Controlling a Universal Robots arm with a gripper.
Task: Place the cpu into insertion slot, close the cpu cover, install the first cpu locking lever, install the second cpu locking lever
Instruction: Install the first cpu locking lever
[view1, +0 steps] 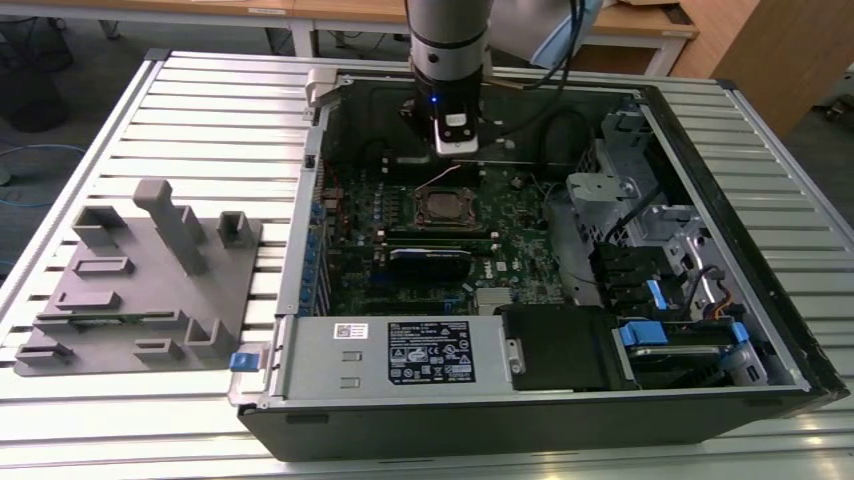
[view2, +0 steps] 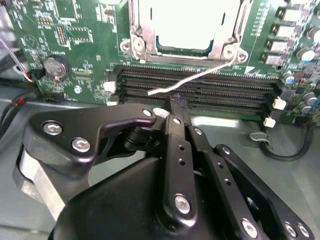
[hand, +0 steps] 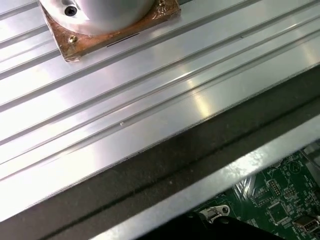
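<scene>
cpu (view2: 190, 22): silver, seated in insertion slot (view1: 419, 207) | cpu cover (view2: 137, 30): flat around it | locking lever (view2: 200, 76): unlatched, angled outward

Desk: we record a silver metal desk (view1: 200, 110) built of long parallel ribbed slats; the first wrist view shows the same grooved surface close up.
Floor: we note a plain grey floor (view1: 120, 40) beyond the desk's far edge.
Furniture: we find light wooden tables (view1: 641, 25) behind the desk, and a wooden cabinet (view1: 761, 50) at the exterior view's far right.
Bin: we see a dark bin (view1: 27, 85) on the floor at the exterior view's left.
Cable: a blue cable (view1: 27, 155) lies near it.
Light: we observe bright glare on the slats.
</scene>
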